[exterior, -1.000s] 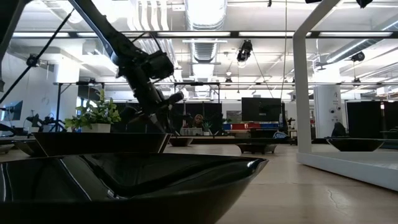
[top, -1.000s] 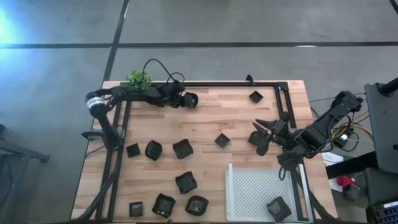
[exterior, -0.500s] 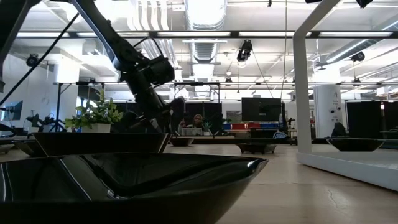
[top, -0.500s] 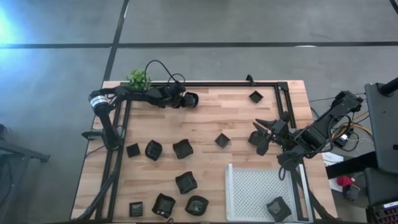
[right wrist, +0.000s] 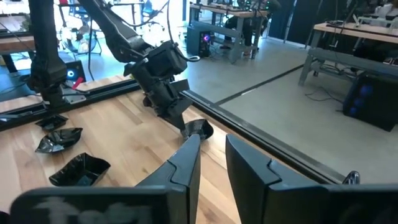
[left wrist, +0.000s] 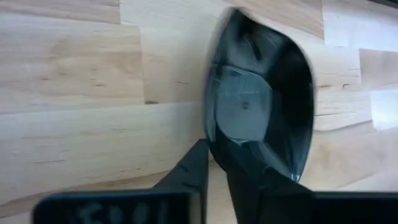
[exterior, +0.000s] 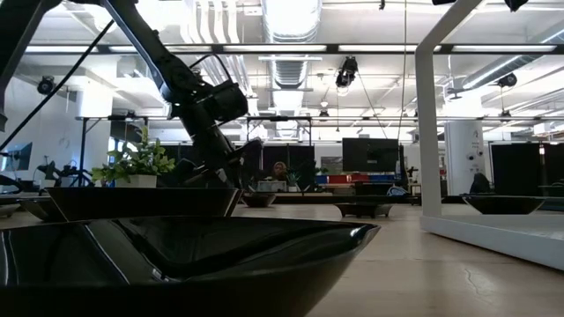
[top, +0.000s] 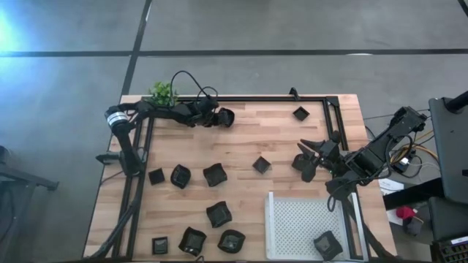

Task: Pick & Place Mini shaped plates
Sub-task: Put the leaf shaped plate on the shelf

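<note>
Left gripper (top: 219,117): near the table's far edge, close to the green plant (top: 163,93); fingers pinch the rim of a small black dish (left wrist: 261,118), seen close in the left wrist view.
Right gripper (top: 307,162): over the table's right side, jaws a little apart with nothing between them in its wrist view.
Mini shaped plates (top: 214,174): scattered black dishes on the wooden table (top: 248,139); a row at left-centre, several along the near edge, one alone at the far right corner (top: 300,113).
White perforated tray (top: 300,223): near right; one dish (top: 327,245) sits in its near corner.
</note>
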`<state>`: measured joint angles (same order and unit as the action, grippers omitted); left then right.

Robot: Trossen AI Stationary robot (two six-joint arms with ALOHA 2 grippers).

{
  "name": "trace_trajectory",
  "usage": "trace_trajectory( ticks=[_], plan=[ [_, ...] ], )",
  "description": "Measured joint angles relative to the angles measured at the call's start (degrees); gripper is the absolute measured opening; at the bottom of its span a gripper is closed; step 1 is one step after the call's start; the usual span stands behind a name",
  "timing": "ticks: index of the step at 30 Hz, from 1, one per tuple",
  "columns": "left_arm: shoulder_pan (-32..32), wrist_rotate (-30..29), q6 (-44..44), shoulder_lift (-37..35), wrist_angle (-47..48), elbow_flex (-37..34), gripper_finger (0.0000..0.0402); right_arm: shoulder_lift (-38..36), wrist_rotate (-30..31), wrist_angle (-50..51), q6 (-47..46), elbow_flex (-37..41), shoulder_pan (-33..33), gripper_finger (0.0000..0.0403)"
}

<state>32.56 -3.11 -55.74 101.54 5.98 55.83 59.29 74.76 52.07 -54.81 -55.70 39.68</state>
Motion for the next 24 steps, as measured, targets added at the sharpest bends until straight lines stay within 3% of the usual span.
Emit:
trace_trajectory(
  ticks=[3,16,24],
  plan=[
    [0.0,-0.4,-0.1,-0.1,0.0,0.0,0.0006,0.0,0.0,0.0,0.0,0.0,0.0,0.0075],
    [-0.1,-3.8,4.3,-6.5,0.0,0.4,0.0000,0.0,0.0,0.0,0.0,0.0,-0.3,0.0075],
    [-2.6,-6.7,10.6,-13.8,0.0,3.0,0.0000,0.0,-1.8,-1.3,-1.4,0.0,-7.4,0.0075]
  ],
)
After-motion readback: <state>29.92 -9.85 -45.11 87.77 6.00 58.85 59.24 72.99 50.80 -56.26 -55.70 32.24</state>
